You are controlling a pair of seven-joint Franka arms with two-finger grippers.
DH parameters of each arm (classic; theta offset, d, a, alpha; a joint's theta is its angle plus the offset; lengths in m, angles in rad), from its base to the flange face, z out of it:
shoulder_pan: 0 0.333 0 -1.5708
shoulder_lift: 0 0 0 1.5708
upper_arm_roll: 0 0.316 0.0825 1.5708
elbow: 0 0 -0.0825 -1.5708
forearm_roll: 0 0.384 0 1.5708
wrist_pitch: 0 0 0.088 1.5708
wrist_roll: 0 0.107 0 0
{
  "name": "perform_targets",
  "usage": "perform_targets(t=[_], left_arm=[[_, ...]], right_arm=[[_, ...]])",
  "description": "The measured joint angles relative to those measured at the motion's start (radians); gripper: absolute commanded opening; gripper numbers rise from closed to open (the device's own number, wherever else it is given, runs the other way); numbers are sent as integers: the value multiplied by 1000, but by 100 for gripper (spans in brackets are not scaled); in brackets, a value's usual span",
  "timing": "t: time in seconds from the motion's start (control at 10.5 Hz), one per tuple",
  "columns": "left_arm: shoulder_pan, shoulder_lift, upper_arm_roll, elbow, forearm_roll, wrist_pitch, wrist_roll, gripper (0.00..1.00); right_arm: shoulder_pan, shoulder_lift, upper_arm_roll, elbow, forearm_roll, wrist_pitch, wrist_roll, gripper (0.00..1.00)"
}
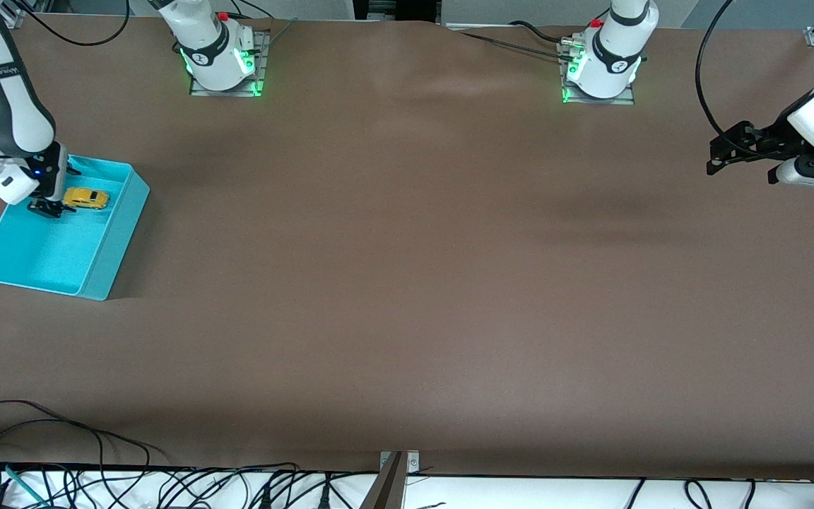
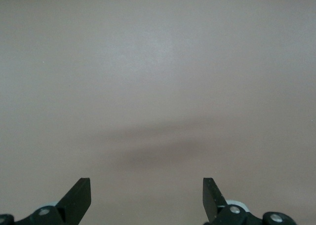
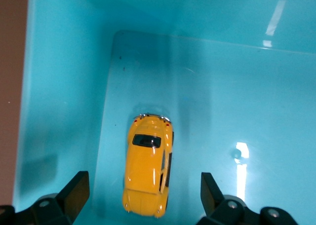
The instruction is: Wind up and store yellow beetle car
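The yellow beetle car (image 1: 86, 199) lies on the floor of the turquoise bin (image 1: 117, 233), near the bin's end closest to the robot bases. In the right wrist view the yellow beetle car (image 3: 148, 166) rests on its wheels between the fingers, touching neither. My right gripper (image 1: 48, 208) is open just above the car, inside the bin; it also shows in the right wrist view (image 3: 144, 195). My left gripper (image 1: 725, 152) is open and empty, held up over the table at the left arm's end, where it waits; under the left gripper (image 2: 147, 198) is only bare table.
The brown table (image 1: 407, 283) stretches between the bin and the left arm. Cables (image 1: 61, 466) lie along the table's edge nearest the front camera. The bin's walls (image 3: 59, 87) stand close round the right gripper.
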Motion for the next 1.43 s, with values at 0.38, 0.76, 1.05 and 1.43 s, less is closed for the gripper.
perform_targets(t=[0.38,0.76,1.05,1.43], left_arm=[[0,0,0,0,0,-3,0,100],[0,0,-1,0,0,-4,0,100],[0,0,-3,0,0,-4,0,100],[0,0,-3,0,0,-5,0,100]], right_arm=[[92,-91,18,73,30,-139,259,100],[259,-102,27,252,83,-314,704,100],[327,-162,85,305,92,-416,1097,100],[483,-287,107,314,93,-471,1665,100]])
